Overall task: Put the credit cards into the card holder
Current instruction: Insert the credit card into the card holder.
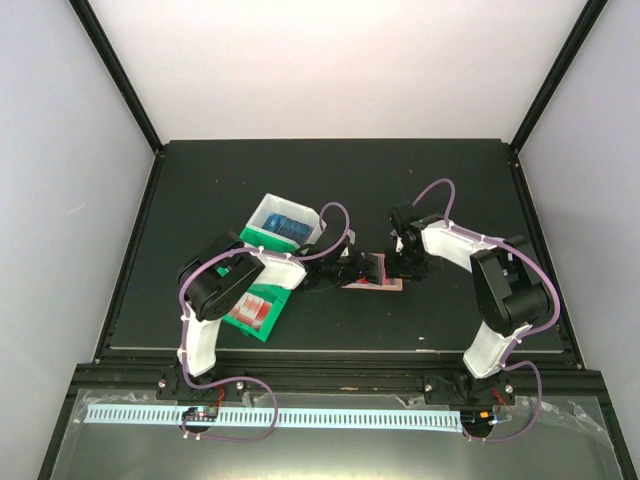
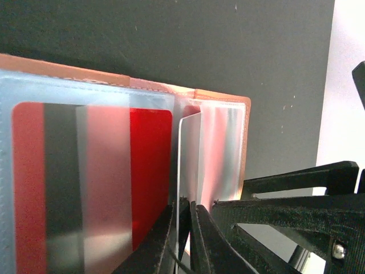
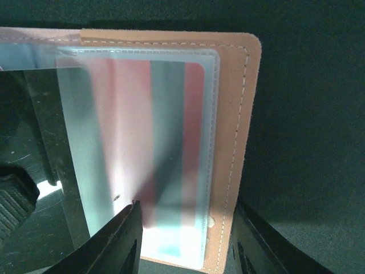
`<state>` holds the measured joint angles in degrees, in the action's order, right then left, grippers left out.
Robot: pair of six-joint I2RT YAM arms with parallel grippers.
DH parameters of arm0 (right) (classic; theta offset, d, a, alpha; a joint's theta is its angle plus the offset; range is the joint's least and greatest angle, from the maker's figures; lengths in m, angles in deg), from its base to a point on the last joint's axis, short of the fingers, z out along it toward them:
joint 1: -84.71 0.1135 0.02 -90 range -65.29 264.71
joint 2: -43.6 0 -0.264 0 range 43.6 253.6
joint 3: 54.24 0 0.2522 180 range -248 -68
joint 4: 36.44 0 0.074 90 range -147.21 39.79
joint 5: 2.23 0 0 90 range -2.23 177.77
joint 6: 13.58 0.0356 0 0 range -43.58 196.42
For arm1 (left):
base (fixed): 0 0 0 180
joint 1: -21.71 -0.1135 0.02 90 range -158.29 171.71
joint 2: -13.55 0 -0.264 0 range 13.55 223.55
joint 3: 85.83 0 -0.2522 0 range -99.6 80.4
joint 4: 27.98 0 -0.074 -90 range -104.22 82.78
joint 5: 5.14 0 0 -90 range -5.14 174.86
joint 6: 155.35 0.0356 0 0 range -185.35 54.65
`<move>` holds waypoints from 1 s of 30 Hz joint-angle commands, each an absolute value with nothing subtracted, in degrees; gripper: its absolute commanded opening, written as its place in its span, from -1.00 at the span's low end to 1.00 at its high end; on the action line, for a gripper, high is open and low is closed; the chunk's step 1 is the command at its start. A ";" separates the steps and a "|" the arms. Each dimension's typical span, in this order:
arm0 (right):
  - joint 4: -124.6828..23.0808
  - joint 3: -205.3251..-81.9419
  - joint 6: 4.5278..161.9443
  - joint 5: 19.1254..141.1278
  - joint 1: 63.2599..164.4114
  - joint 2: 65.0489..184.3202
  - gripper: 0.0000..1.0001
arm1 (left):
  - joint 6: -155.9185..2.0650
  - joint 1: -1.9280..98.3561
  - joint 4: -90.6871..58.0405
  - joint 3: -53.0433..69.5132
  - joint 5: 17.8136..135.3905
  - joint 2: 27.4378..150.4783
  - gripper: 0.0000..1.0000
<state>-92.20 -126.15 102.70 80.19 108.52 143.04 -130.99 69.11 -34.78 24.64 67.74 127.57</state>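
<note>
**Left jaws pinch a dark card at the holder; right jaws stand spread over it**

Your left gripper (image 2: 183,210) has its jaws pressed together on the lower edge of a thin dark grey plastic credit card (image 2: 190,154). That card stands on edge among the clear sleeves of the salmon-brown leather-like folding card holder (image 2: 246,137). Just left of it in the left wrist view, a red credit card with a dark stripe (image 2: 149,171) lies flat inside a frosted pocket.

Your right gripper (image 3: 188,228) has its jaws spread apart. One finger sits over a clear sleeve and the other at the corner of the leather cover. You cannot tell whether the tips press down on the holder. A red card with a grey stripe shows through that sleeve, and you cannot tell whether it is the one the left wrist sees.

From above, nearest the arm bases and partly under your left arm, a green plastic bin (image 1: 262,335) holds white cards with red marks (image 1: 252,308). Beyond it, near the middle of the dark flat table (image 1: 440,190), the card holder lies open between the two grippers, the left gripper at its left side and the right gripper at its right. Farther back, just beside the green bin, a white plastic bin (image 1: 262,212) holds blue cards (image 1: 288,224).
</note>
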 commanded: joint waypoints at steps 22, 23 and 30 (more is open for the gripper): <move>-87.14 -123.22 103.51 75.37 108.93 144.33 -0.19 | -120.62 70.41 -15.52 18.90 64.03 125.07 -0.25; -87.06 -123.20 103.41 75.11 108.88 144.39 -0.19 | -120.28 70.41 -14.91 18.98 64.11 124.70 -0.22; -86.83 -123.20 103.20 74.23 108.88 144.59 -0.19 | -119.53 70.25 -11.48 18.08 66.21 123.45 -0.16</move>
